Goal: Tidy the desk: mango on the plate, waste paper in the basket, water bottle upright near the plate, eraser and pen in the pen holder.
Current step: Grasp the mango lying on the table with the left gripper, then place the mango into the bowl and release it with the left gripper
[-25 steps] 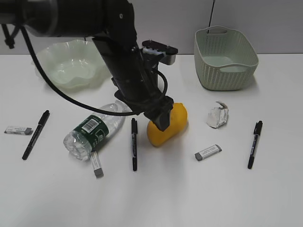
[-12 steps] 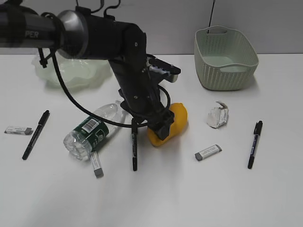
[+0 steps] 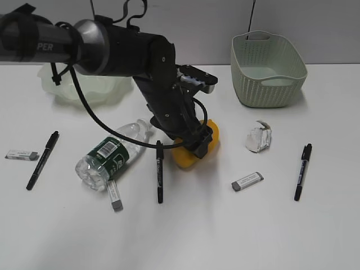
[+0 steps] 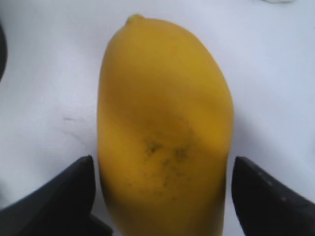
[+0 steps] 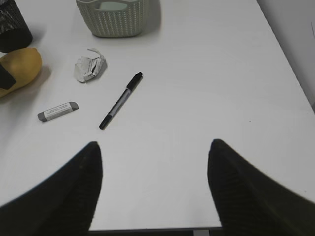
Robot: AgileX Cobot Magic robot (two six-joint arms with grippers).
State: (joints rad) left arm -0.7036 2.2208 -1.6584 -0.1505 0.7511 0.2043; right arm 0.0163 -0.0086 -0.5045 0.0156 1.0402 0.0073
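As I look across the white surface (image 3: 236, 236) from its near edge, the closest things are a grey eraser (image 3: 115, 197) and a black pen (image 3: 160, 171) lying lengthwise, both just beside the tipped-over water bottle (image 3: 109, 156). To the right lie a second eraser (image 3: 247, 180) and another pen (image 3: 302, 171); far left, a third pen (image 3: 42, 160) with a third eraser (image 3: 22, 154) beside it. A little further back sits the mango (image 3: 196, 151), on the surface. My left gripper (image 3: 194, 147) is down over it, jaws spread wide on either side of the fruit; in the left wrist view I cannot tell whether they touch the skin. The middle pen's cap end lies close against the left arm, and the bottle is near on that side. Right of the mango is the crumpled waste paper (image 3: 259, 136), well apart from the arm. My right gripper (image 5: 155, 187) hovers over bare surface, jaws apart, holding nothing. At the back stand the plate (image 3: 73, 84), partly hidden behind the left arm, and the basket (image 3: 268, 68). The pen holder (image 5: 13, 29) shows only in the right wrist view's corner.
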